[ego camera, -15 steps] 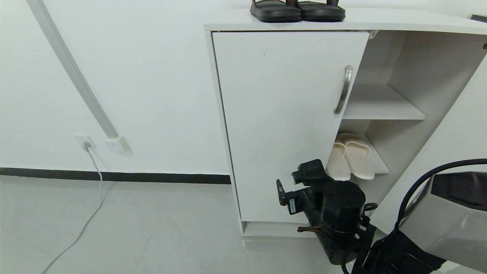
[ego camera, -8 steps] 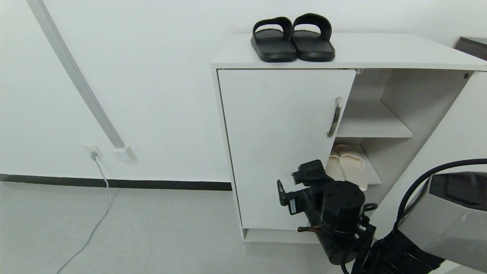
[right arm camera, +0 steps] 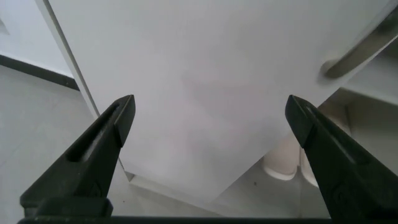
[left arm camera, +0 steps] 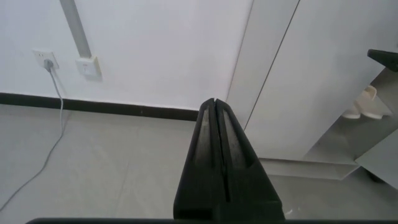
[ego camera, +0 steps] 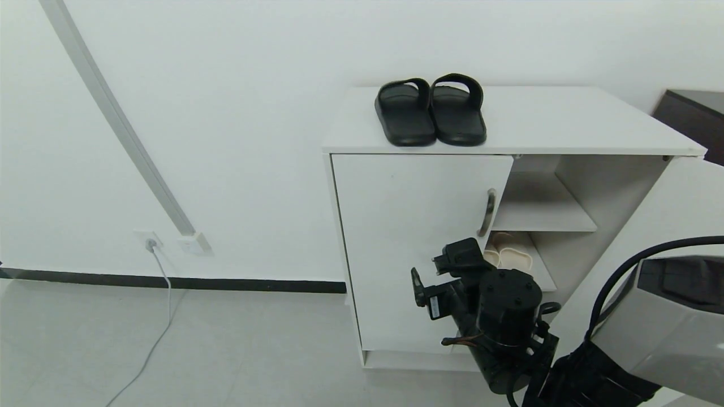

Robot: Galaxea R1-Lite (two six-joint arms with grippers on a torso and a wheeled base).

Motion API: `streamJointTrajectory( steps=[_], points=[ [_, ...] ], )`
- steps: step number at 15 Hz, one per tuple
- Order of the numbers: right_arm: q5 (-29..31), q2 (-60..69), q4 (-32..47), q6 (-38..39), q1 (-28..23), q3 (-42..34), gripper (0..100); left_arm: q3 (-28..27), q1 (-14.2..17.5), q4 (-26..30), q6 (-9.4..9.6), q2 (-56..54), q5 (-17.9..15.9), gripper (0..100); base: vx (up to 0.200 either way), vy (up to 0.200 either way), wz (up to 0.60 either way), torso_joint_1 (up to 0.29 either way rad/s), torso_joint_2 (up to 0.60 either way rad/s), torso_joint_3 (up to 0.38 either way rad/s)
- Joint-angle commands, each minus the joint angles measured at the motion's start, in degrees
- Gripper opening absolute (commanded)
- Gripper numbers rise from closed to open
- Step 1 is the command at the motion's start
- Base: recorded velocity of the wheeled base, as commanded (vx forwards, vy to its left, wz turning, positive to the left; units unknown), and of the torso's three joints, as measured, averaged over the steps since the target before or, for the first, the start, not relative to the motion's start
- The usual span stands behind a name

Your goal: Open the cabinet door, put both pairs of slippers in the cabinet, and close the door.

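Left gripper (left arm camera: 214, 107) is pressed shut on nothing, low beside the cabinet (ego camera: 565, 121), likely parked out of the way. Black slippers (ego camera: 430, 110) sit paired on its top, within easy reach. Left door (ego camera: 413, 249) is closed, right door (ego camera: 667, 226) open. Pale slippers (ego camera: 509, 257) lie inside on the lower shelf. Right gripper (right arm camera: 210, 102) gapes wide, empty, facing the left door

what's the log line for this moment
cabinet: right door open | white slippers: inside | black slippers: on top | left gripper: shut | right gripper: open, empty
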State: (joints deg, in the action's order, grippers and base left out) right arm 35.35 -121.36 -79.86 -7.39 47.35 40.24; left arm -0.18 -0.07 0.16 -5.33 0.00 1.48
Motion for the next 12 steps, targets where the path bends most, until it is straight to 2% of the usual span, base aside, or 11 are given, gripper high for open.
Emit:
streamJointTrajectory(
  steps=[1, 12],
  points=[
    [-0.02, -0.02, -0.03, -0.08, 0.02, 0.01, 100, 0.01, -0.01, 0.02, -0.03, 0.09, 0.02, 0, 0.000, 0.000, 0.00, 0.168, -0.49, -0.315],
    [-0.02, -0.46, -0.03, -0.08, -0.06, 0.01, 100, 0.01, 0.07, 0.02, -0.03, 0.09, 0.02, 0, 0.000, 0.000, 0.00, 0.211, -0.52, -0.318]
  ],
)
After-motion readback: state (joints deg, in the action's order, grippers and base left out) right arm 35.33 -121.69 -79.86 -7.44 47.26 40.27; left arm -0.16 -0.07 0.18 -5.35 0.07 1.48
